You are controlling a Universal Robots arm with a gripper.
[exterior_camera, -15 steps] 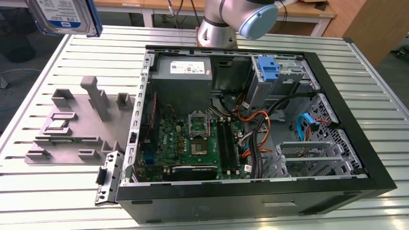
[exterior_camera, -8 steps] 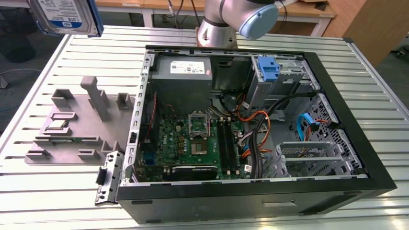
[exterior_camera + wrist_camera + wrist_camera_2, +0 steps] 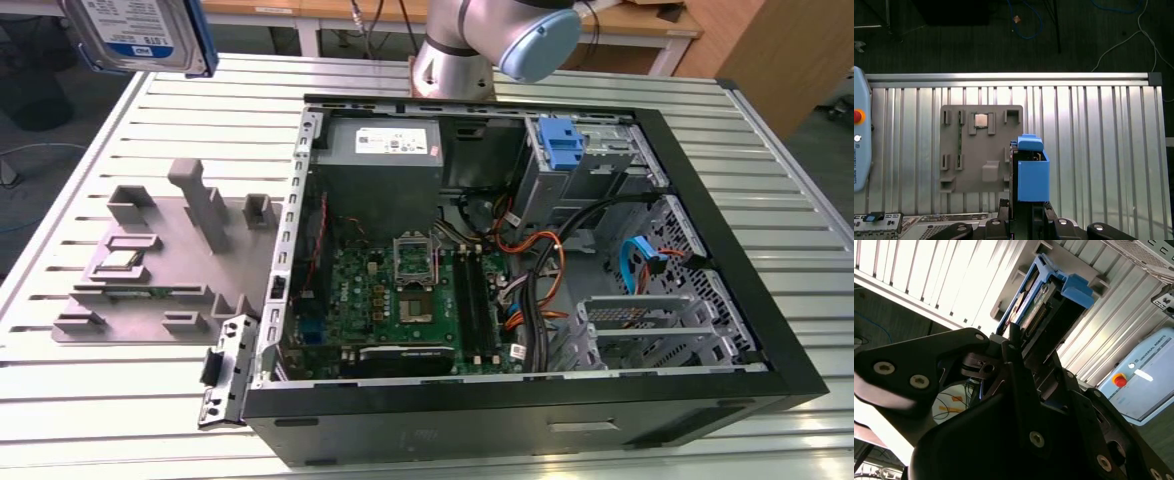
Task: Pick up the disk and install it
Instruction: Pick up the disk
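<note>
– Looking from the exterior view's left, where is the disk [image 3: 140,35]?
– High in that corner, in the air above the slatted table [image 3: 80,400]. The gripper [image 3: 1029,345] is clamped on its broad faces.
– And further right?
– A grey fixture plate [image 3: 160,265] lies on the table, then the open computer case [image 3: 534,260], well apart from the disk.
</note>
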